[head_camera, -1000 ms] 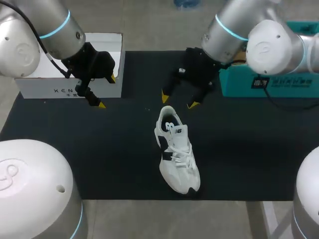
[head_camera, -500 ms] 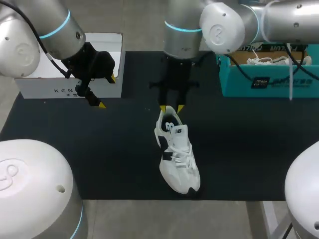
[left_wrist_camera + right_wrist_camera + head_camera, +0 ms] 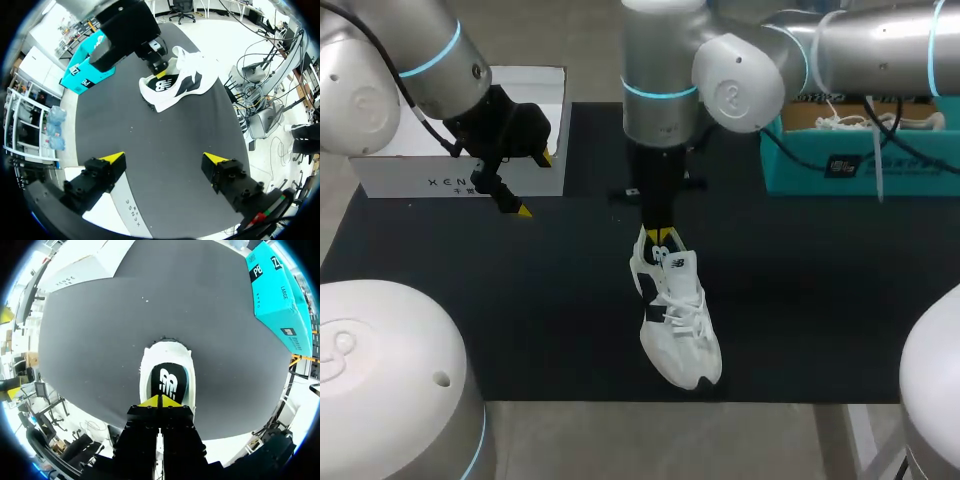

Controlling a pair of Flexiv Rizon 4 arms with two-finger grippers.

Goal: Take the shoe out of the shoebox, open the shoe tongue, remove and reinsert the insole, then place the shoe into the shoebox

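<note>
Shoe (image 3: 677,312) on mat (image 3: 520,300), outside teal shoebox (image 3: 800,172)

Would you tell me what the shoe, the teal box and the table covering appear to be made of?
The shoe: white matte upper, probably textile or synthetic, with woven laces. The teal box: cardboard by its flat folded walls, matte printed finish. The table covering: a black, unreflective mat, perhaps rubber or fabric; I cannot tell which.

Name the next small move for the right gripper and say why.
Probably lower the right gripper into the opening of the shoe and push the tongue toward the toe. Its tips are shut together just over the insole, the tongue does not look opened yet, and the left gripper hangs open, well away.
</note>
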